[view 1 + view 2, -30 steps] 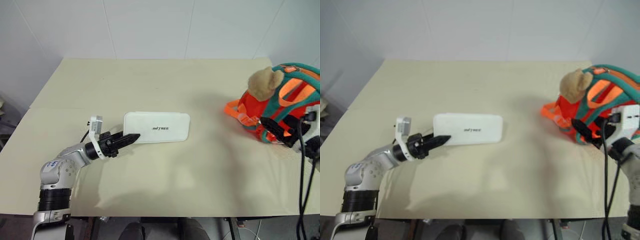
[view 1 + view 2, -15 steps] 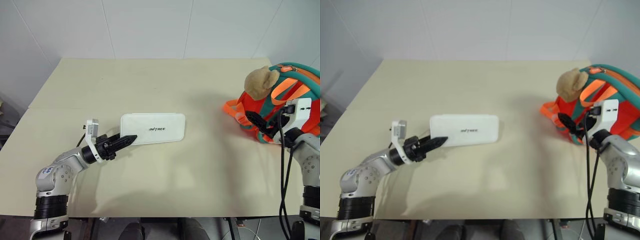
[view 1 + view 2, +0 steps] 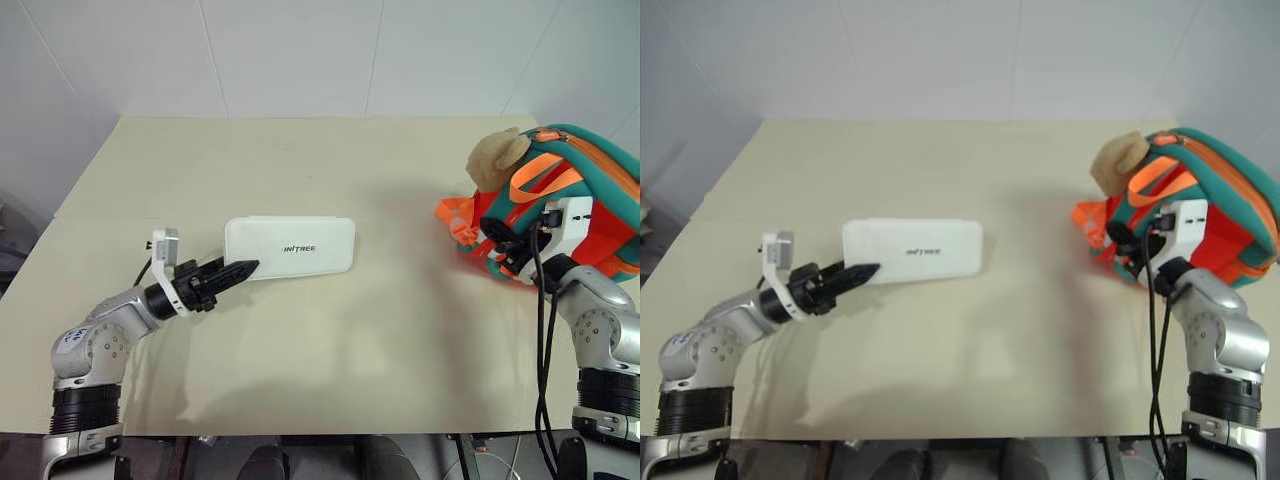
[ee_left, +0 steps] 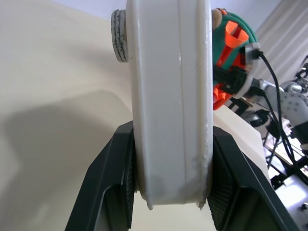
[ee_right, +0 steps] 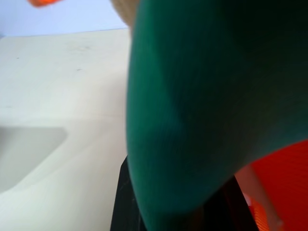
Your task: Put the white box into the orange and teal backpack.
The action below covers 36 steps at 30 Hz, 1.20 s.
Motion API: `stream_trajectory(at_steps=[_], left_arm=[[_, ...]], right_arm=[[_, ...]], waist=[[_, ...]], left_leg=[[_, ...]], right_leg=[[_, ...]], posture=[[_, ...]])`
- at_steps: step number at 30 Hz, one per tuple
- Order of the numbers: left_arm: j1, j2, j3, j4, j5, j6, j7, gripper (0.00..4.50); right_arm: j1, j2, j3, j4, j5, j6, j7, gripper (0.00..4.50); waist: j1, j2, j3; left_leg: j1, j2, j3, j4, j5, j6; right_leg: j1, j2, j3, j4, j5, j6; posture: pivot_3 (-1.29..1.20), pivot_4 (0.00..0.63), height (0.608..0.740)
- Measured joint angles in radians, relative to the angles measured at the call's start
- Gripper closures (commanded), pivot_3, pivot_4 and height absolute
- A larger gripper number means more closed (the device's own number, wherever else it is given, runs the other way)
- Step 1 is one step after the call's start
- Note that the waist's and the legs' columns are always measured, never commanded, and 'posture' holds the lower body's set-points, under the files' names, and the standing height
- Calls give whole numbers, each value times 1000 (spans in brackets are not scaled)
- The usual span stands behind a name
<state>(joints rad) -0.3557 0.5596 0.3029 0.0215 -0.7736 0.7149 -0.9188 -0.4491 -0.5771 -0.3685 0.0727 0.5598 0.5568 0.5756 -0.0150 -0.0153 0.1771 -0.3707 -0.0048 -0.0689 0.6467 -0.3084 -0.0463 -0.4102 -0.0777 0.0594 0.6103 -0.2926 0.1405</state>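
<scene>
The white box [image 3: 289,247] is held up above the cream table [image 3: 330,170], left of the middle, with its dark lettering facing up and its long side running across the table. The left gripper [image 3: 238,269] reaches in level from the left and has the box by its near left corner; in the left wrist view the two black fingers [image 4: 111,178] press against the two broad faces of the box [image 4: 171,101], so the jaws are closed on it, standing only as far apart as the box is thick. The orange and teal backpack [image 3: 585,200] sits at the right edge of the table, well apart from the box, with a broad stretch of bare table between them. Its tan plush bear [image 3: 495,155] is at the upper left of the bag, turned toward the middle of the table, and orange and teal straps [image 3: 455,222] spill out onto the table on the bag's left side. The right gripper [image 3: 503,247] is at the front left of the backpack, right against the teal trim and straps; in the right wrist view teal fabric [image 5: 207,96] bulges over the fingers, with orange fabric beside it. The jaws appear to be drawn in on this teal strap, though the fabric hides the fingertips and I cannot tell how firmly they hold it.
</scene>
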Motion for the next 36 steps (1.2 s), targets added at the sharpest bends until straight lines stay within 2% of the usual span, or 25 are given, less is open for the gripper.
stream_trajectory(at_steps=[4, 11, 14, 17, 22, 26, 29, 36], left_arm=[[-22, 22, 13, 28, 1, -16, 0, 2931], [-56, 70, 51, 118, 18, -70, -1, 2931], [-60, 73, 52, 145, 28, -89, -1, 2931], [-60, 74, 62, 170, 36, -107, -1, 2931], [-54, 76, 84, 185, 38, -128, -1, 2931], [-23, 81, 104, 186, 38, -136, 0, 2931], [-2, 82, 124, 173, 37, -137, 1, 2931], [43, 82, 187, 66, -3, -129, 22, 2931]], right_arm=[[-25, 10, 22, -107, 126, 133, 29, 3948], [-143, 11, 45, -299, 535, 472, 38, 3948], [-165, 8, 49, -320, 704, 566, 21, 3948], [-181, -27, 58, -317, 914, 640, -30, 3948], [-175, -154, 107, -323, 1129, 707, -52, 3948], [-98, -268, 137, -316, 1140, 784, 44, 3948], [-61, -352, 169, -282, 1017, 799, 185, 3948], [-58, -444, 289, -153, 722, 738, 490, 3948]], waist=[[-14, 0, 0], [-19, 0, 0], [-12, 0, 0], [-8, 0, 0], [-8, 0, 0], [-7, 0, 0], [-9, 0, 0], [-9, 0, 0]], left_leg=[[0, 0, -1, 0, 0, 0], [-1, 2, -4, -4, 0, 0], [-3, 2, -4, -3, -1, 1], [-6, 1, -5, -2, -2, 2], [-6, 1, -4, -2, -6, 8], [-6, 1, -2, -1, -8, 9], [-6, 1, 0, 1, -8, 10], [-5, 1, 1, 2, -8, 9]], right_leg=[[0, 0, 0, 0, 0, 0], [-3, 1, 0, 1, 0, -1], [-3, -1, 0, 0, 0, 0], [-4, -3, -1, -2, 0, 0], [-4, -3, -3, -4, 0, 0], [-4, -4, -3, -6, 0, 0], [-4, -4, -3, -6, 1, 1], [-4, -2, -3, -7, 1, 2]], posture=[[0, 150, 740], [0, 150, 740], [0, 150, 740], [0, 150, 740], [0, 150, 740], [0, 150, 740], [0, 150, 740], [0, 150, 740]])
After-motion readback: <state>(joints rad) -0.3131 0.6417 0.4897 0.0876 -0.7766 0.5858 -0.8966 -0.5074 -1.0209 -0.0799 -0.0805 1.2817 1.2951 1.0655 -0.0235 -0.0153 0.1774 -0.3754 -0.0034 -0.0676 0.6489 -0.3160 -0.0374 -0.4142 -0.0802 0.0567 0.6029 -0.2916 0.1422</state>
